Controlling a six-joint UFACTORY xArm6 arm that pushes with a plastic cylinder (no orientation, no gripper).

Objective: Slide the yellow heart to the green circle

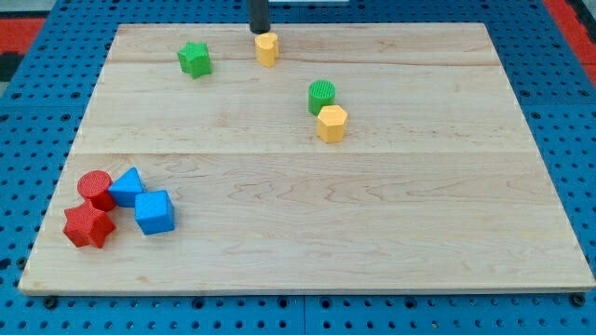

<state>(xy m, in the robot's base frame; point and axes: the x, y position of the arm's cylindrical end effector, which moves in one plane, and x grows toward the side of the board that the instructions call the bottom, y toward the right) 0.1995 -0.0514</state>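
The yellow heart [267, 49] lies near the board's top edge, a little left of the middle. My tip [259, 31] is at the view's top, just above and slightly left of the heart, close to or touching it. The green circle [321, 96] lies to the lower right of the heart, right of the board's middle. A yellow hexagon [331, 123] sits directly below the green circle, touching it.
A green star [195, 60] lies left of the heart. At the lower left are a red circle [95, 188], a red star [88, 226], a blue triangle [128, 187] and a blue cube [154, 212]. The wooden board [391, 223] sits on a blue pegboard.
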